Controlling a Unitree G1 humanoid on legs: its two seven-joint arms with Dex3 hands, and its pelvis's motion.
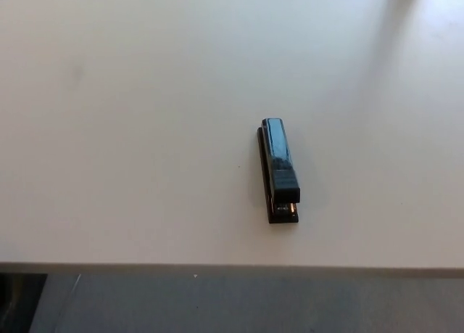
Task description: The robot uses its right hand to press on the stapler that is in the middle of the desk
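On white desk (130, 130): one stapler (279, 170)

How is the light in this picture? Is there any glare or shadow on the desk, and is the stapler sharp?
Head view: soft, even light on the white desk; a faint shadow band at upper right; the black stapler is slightly soft, with a pale sheen on top and a small bright glint at its near end; no robot hand shows.

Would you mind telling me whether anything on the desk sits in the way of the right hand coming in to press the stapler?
Nothing visible does. The stapler lies alone on the white desk, with bare surface all around it, including toward the right side. Neither hand is in view, so the start of the approach cannot be seen.
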